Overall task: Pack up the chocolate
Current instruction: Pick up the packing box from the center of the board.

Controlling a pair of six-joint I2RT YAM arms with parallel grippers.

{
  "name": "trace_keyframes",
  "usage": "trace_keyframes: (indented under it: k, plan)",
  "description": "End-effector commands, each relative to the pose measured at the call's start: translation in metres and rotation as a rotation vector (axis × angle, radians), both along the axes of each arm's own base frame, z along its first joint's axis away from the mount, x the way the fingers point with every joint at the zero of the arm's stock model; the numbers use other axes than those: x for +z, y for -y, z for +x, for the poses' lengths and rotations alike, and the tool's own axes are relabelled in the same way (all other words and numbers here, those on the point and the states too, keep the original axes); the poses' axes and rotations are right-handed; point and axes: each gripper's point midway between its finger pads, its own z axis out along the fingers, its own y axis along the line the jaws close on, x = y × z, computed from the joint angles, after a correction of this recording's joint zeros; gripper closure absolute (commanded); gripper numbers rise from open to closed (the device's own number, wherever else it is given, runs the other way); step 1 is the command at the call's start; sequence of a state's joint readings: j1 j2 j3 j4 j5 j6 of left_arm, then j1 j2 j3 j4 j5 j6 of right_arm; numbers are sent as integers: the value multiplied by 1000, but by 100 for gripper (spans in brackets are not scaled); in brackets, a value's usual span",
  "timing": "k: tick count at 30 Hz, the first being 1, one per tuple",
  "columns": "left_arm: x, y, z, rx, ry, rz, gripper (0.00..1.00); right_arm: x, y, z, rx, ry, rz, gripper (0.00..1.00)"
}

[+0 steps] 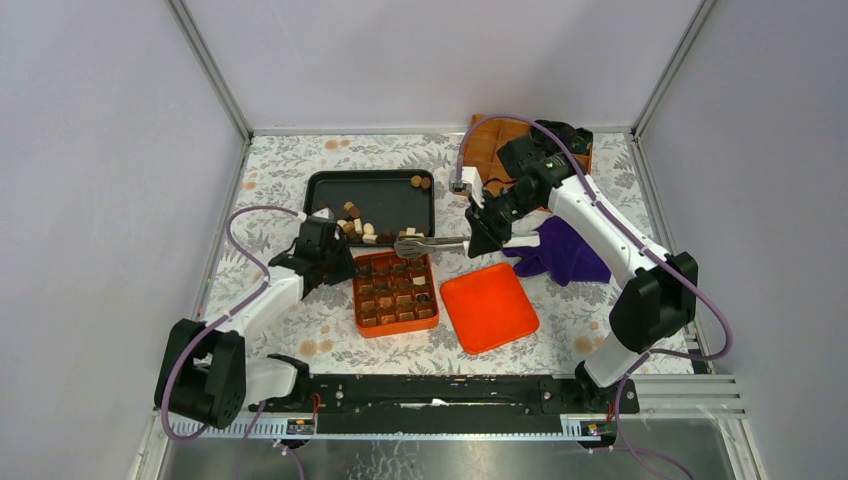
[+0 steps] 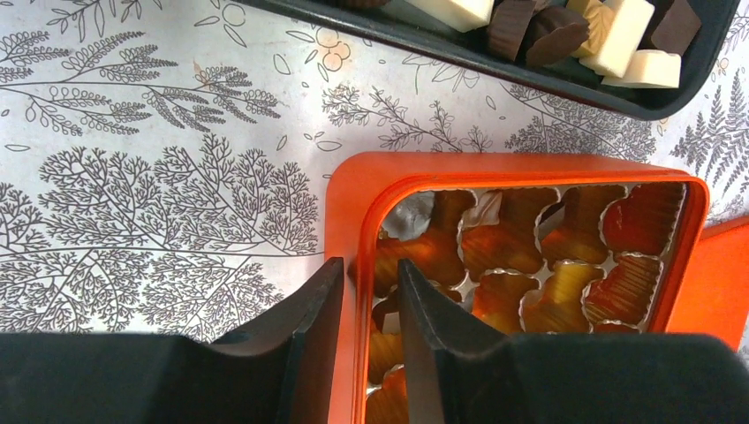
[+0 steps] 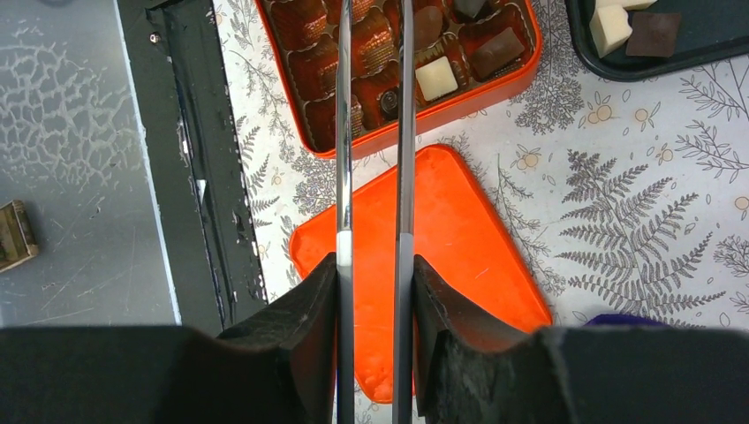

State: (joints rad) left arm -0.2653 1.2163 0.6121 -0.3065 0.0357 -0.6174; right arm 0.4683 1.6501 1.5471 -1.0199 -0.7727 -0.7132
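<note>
Plain pale grey walls stand on three sides, joined by thin silver metal posts. The surface wears a white cloth with grey ferns and small orange flowers. A shiny grey metal sheet runs along the near edge.

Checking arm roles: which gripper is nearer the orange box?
Left. The left gripper straddles the orange box wall at its rim; the right gripper sits beyond it, only its tongs reaching over.

You will find no readable text, label, brand, number or sign in any view: the orange box, its lid, the black tray and the patterned tabletop carry none.
</note>
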Motion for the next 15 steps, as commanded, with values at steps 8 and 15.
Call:
trace_keyframes:
  k: [8, 15]
  plan:
    - [5, -9, 21, 23, 47, 55, 82, 21, 2, -21, 32, 16, 74, 100]
    - [24, -12, 25, 37, 130, 53, 100, 30, 7, -27, 65, 27, 63, 100]
